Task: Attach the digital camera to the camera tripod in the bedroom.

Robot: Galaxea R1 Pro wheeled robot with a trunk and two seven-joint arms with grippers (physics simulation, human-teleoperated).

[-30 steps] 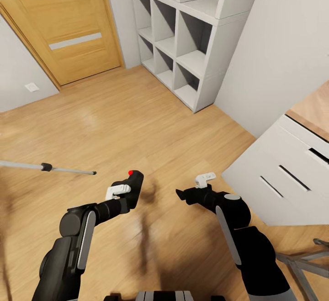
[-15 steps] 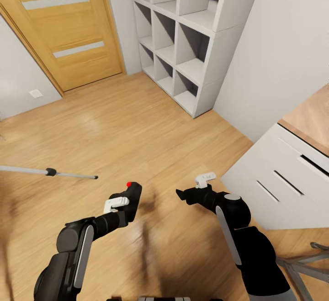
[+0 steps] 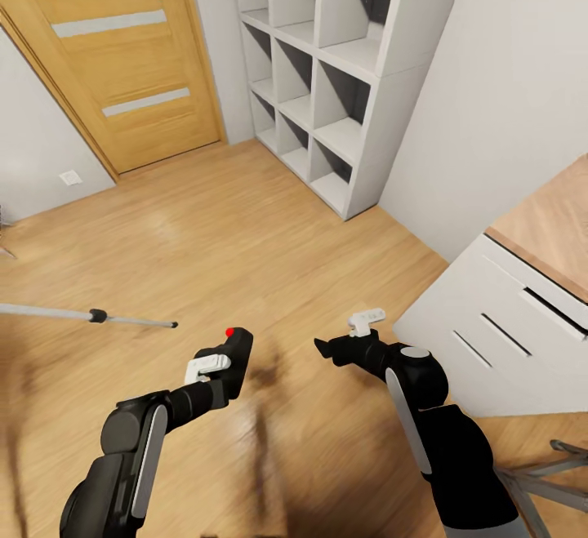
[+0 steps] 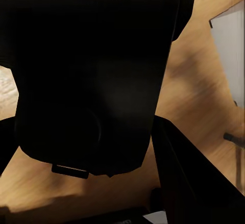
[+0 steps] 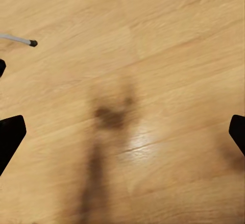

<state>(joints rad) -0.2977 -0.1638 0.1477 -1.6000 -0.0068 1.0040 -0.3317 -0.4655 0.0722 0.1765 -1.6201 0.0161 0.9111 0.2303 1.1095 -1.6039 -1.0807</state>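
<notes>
Carrying is the step in hand, judged from how things lie: the left gripper (image 3: 233,358) is clamped on the digital camera (image 3: 238,352), whose red dot faces up in the head view, and the left wrist view shows the black body (image 4: 97,71) wedged between the two fingers. The right gripper (image 3: 327,350) hangs empty above the wood plank floor (image 3: 245,228), and the right wrist view shows its fingertips (image 5: 10,134) spread wide with bare planks between them. Beyond the left gripper, toward the floor's left edge, one silver-grey leg of the camera tripod (image 3: 90,316) reaches in, ending in a black foot; its head is out of sight, so the mount cannot be placed. To do this well, I would keep the grip firm and the camera level, turn the base toward that leg until the tripod head comes into view, and keep the free arm tucked clear of the white drawer chest (image 3: 506,342) at the right. Farther off stand the white cube shelves (image 3: 327,81) and the oak door (image 3: 122,56).
</notes>
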